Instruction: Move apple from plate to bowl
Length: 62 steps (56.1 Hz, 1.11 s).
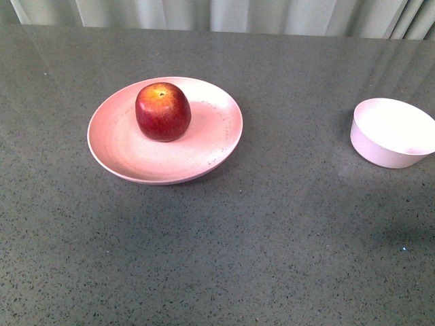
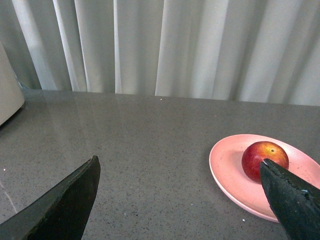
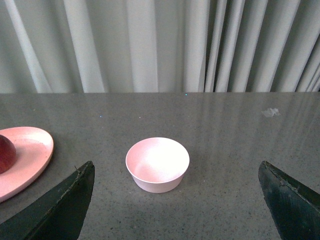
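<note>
Grey speckled stone forms the tabletop (image 1: pixel 272 238), and pale pleated curtains (image 1: pixel 204 13) hang behind its far edge, along the top of the front view. Left of centre in that frame lies the plate (image 1: pixel 119 153), wide, shallow and pink, with faint dark specks near its rim. The apple (image 1: pixel 163 112) stands upright on it, dark red and glossy with a yellow-orange patch around its stem dimple. It sits on the far half of the plate, just left of the plate's middle. At the right edge of the frame, well apart from the plate, stands the bowl (image 1: pixel 380 153). It is small, deep and very pale, upright with its plain inside showing, and the frame border cuts off part of it. Bare tabletop lies between plate and bowl.

In the left wrist view the left pincer (image 2: pixel 179 161) is released. Its two dark fingers (image 2: pixel 65 205) are spread wide above the surface with tabletop and part of the plate between them. One fingertip crosses in front of the apple, which rests on the plate beyond it.

In the right wrist view the right pincer (image 3: pixel 175 164) is likewise released, its dark fingers (image 3: pixel 60 210) far apart. The bowl shows between them, farther off, and the plate's rim with a sliver of the apple appears at the side.
</note>
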Available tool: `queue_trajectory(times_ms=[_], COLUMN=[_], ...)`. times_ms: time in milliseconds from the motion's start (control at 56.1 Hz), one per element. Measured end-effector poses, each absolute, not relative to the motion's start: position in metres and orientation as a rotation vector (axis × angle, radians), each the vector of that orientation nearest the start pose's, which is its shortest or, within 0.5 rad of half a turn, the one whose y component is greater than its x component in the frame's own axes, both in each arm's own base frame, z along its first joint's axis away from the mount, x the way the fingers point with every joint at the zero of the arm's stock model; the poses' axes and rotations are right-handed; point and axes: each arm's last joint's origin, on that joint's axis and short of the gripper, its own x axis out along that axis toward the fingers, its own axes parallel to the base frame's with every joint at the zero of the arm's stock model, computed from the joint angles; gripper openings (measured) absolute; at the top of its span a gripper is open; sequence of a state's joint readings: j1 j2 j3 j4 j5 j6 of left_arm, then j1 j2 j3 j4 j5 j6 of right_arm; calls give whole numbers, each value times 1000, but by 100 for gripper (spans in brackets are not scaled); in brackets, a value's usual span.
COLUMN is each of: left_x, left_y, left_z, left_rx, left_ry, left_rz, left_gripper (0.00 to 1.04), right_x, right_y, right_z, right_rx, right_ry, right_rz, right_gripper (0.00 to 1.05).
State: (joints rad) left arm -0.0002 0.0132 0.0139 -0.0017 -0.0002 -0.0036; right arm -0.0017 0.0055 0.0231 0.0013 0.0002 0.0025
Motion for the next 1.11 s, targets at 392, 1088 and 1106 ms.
queue_trajectory(times_ms=[392,1088,1106], left_x=[98,98,98], left_y=[0,0,0], left_z=[167,167,167], left_rx=[-4,-4,-4], left_ry=[1,1,1], left_rz=[0,0,0], left_gripper=[96,96,96], right_x=[97,97,97], right_y=[0,0,0], right_z=[171,171,171], right_rx=[2,2,2], right_ry=[-19,-19,-19], right_rz=[-2,-2,-2], right_gripper=[96,96,96])
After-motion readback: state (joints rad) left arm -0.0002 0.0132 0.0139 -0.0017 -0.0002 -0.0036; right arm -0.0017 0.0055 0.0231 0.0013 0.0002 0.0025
